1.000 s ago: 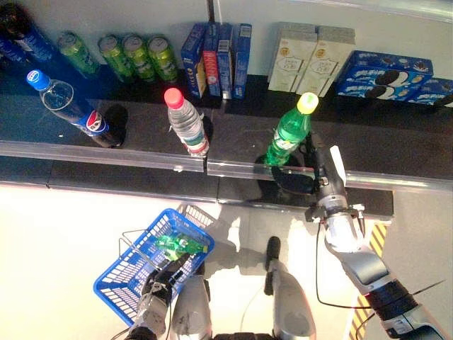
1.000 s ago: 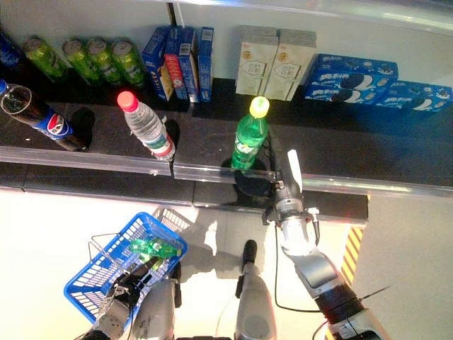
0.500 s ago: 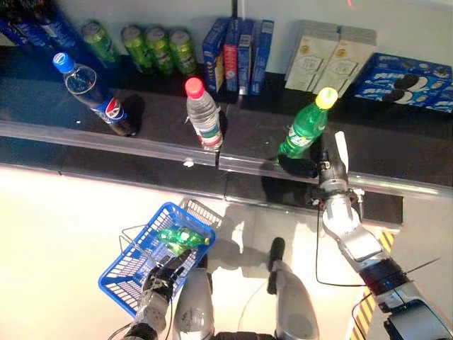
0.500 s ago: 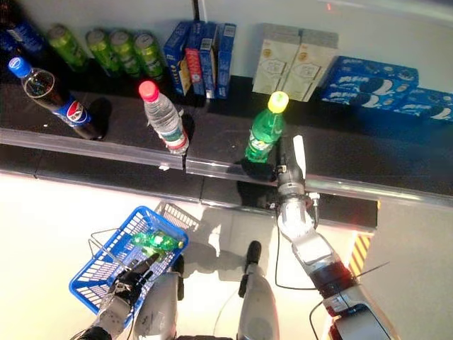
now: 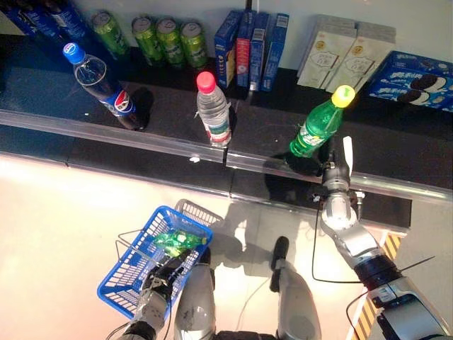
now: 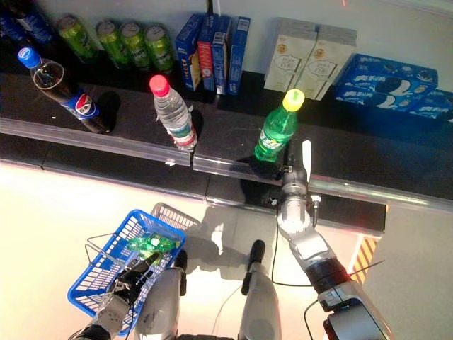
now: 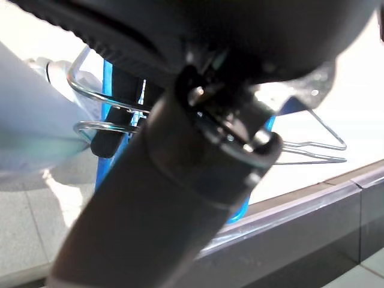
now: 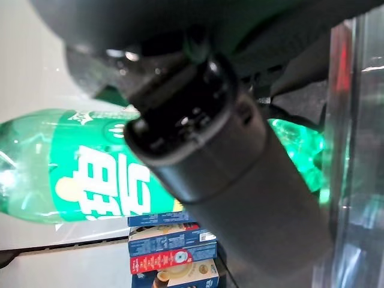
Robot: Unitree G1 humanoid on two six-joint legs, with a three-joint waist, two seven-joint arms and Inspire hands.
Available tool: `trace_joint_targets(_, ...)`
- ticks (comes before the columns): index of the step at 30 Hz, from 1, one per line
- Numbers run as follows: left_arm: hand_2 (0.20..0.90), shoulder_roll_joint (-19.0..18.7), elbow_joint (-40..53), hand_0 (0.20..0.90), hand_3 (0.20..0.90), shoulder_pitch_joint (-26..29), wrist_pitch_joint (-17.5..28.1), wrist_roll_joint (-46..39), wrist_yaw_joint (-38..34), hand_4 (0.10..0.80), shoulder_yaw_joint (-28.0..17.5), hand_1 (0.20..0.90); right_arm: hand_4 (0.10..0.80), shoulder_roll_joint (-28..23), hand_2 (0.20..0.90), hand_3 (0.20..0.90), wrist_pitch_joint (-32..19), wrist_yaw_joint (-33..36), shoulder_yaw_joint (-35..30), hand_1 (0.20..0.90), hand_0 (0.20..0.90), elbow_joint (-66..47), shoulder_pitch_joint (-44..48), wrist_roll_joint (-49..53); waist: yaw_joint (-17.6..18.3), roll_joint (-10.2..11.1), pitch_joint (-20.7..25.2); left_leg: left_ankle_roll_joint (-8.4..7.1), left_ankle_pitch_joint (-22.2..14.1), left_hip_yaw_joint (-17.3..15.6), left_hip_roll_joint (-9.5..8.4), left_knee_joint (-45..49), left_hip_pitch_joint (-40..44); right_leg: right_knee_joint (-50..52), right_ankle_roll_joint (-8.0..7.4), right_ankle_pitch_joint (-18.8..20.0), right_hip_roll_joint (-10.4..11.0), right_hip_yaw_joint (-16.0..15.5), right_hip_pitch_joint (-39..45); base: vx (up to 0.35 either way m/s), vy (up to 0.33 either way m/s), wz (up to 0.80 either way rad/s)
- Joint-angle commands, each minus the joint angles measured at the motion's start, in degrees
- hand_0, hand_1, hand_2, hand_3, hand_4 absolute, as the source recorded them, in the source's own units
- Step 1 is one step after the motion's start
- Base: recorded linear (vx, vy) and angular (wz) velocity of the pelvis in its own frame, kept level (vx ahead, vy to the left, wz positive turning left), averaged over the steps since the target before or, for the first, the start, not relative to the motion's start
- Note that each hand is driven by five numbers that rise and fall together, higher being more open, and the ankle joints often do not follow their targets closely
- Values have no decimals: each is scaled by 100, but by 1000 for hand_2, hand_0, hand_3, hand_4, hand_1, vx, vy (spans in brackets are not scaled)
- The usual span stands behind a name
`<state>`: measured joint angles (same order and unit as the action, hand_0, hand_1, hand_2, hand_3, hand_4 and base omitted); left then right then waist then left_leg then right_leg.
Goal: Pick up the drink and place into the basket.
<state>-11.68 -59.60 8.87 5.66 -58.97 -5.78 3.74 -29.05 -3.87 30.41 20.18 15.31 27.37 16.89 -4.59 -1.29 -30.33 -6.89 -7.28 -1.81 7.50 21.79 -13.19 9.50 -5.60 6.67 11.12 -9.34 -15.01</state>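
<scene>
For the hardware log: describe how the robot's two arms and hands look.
Both arms are silver-grey, smooth rounded shells with darker joint bands. The right hand is dark, with a white cover on its back. The left hand is dark too. The wrist views show a thick dark cylindrical thumb on each.

Green bottle (image 5: 313, 130), yellow cap. Clear bottle (image 5: 213, 116), red cap. Dark cola bottle (image 5: 106, 94), blue cap. Blue basket (image 5: 124, 279). Green cans (image 5: 169, 40). Blue boxes (image 5: 253, 40).
</scene>
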Motion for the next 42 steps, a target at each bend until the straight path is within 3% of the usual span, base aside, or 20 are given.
trace_joint_targets(1,300,-129,300,300,200,-738,120,262,45,100,214,300,396,-63,554,496,-560,200,-498,554,554,-441,738,79,-102,56,54,139,900,321,-83,644,-612,623,219,-737,96,-56,348,0,0,0)
trace_joint_targets(2,300,-141,288,300,200,-735,107,251,63,100,207,300,127,-67,324,227,-575,233,-496,324,324,-422,804,99,-106,42,54,139,911,322,-83,635,-619,624,219,-734,96,-54,332,0,0,0)
trace_joint_targets(4,300,-150,280,300,200,-732,97,242,92,100,210,300,100,-76,300,200,-581,257,-498,300,300,-401,886,119,-116,29,54,140,921,332,-93,638,-642,621,220,-730,95,-54,313,0,0,0)
trace_joint_targets(15,300,-148,302,300,200,-699,34,244,95,100,298,300,100,-206,300,200,-634,399,-613,300,300,-95,1456,269,-226,-16,54,157,949,367,-134,666,-743,637,257,-748,81,-99,276,0,0,0)
trace_joint_targets(26,300,-135,338,300,200,-740,60,274,175,100,232,300,100,-240,300,200,-644,514,-778,300,300,-141,1436,356,-225,-19,79,152,952,334,-121,580,-608,587,271,-772,54,-129,427,-3,-1,1)
trace_joint_targets(42,300,-93,1139,300,200,-812,877,-274,503,100,53,300,100,-172,300,200,-867,-40,-919,300,300,-1821,851,-204,-26,6,281,133,999,227,-75,523,-450,598,308,-868,-54,-49,575,-7,8,-1)
